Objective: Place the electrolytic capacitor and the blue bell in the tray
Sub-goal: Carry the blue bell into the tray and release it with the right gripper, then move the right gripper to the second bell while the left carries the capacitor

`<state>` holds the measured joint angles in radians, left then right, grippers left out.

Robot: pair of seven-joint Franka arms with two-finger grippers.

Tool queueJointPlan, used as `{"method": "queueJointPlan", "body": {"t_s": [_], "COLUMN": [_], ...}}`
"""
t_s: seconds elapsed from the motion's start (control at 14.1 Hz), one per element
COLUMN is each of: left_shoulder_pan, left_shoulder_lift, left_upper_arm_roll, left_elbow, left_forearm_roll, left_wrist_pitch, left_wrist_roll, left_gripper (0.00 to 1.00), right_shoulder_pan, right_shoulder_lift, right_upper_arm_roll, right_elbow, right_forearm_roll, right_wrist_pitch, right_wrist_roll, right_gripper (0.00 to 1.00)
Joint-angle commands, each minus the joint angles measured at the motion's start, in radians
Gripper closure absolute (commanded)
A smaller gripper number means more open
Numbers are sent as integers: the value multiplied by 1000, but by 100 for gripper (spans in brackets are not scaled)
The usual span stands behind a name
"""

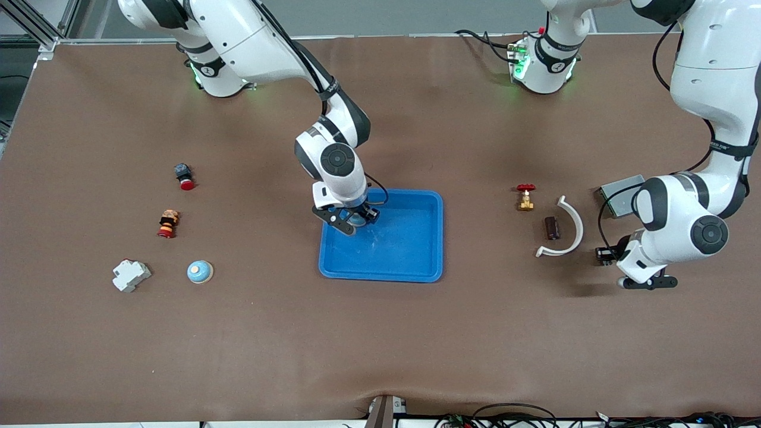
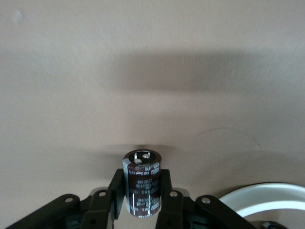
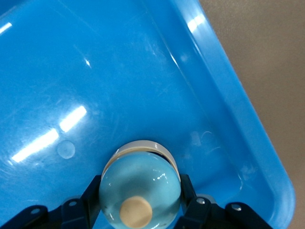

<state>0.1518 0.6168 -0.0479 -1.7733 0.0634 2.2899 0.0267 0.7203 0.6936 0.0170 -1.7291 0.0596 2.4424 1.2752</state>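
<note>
blue plastic fills the right wrist view: the right gripper (image 3: 139,200) hangs low over the tray (image 1: 416,261), at the corner toward the right arm's end of the table, with its fingers clamped on the blue bell (image 3: 139,190), dome facing the camera. if the fingers let go from this height the rounded bell could roll or bounce toward the raised rim, and the smooth dome gives the pads little to bite on, so it may also slip out early. another bell (image 1: 200,271) with a pale blue dome sits on the table near a white switch block (image 1: 131,275), well apart from the tray; it could be mistaken for the one wanted. toward the left arm's end of the table, the left gripper (image 2: 140,198) is closed on the dark capacitor (image 2: 141,183), held on its side between the fingers just beside the white curved bracket (image 1: 565,229). the grip sits low on a slick round can, so it could twist or tip during the carry, and a low swing toward the tray might clip the bracket, the small brown block (image 1: 552,228) or the brass valve (image 1: 525,197). both arms heading for the same tray could also crowd each other if the right arm lingers there.
</note>
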Motion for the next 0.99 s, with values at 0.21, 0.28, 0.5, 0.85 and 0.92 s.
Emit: {"method": "queueJointPlan", "body": {"t_s": [0.21, 0.28, 0.5, 0.85, 0.92], "left_shoulder_pan": [-61, -72, -72, -164, -201], "left_shoulder_lift": [-65, -68, -77, -75, -74], "left_upper_arm_roll": [-73, -84, -180, -274, -273], "left_elbow": [236, 279, 345, 356, 356], "left_forearm_roll": [-11, -13, -11, 1, 4], "left_wrist_pitch": [-338, -378, -421, -421, -420], "left_wrist_roll": [-325, -411, -655, -988, -1040], "left_gripper": [100, 100, 100, 100, 100], "right_shoulder_pan": [-4, -10, -64, -199, -229], "right_shoulder_lift": [15, 14, 6, -110, -133], "right_upper_arm_roll": [-5, -5, -8, -25, -26], "right_elbow": [65, 98, 245, 211, 194], "right_forearm_roll": [9, 6, -3, -59, -93], "right_wrist_pitch": [-42, -98, -384, -510, -511], "right_wrist_roll": [3, -3, -115, -443, -491], "right_gripper": [0, 0, 0, 0, 0]}}
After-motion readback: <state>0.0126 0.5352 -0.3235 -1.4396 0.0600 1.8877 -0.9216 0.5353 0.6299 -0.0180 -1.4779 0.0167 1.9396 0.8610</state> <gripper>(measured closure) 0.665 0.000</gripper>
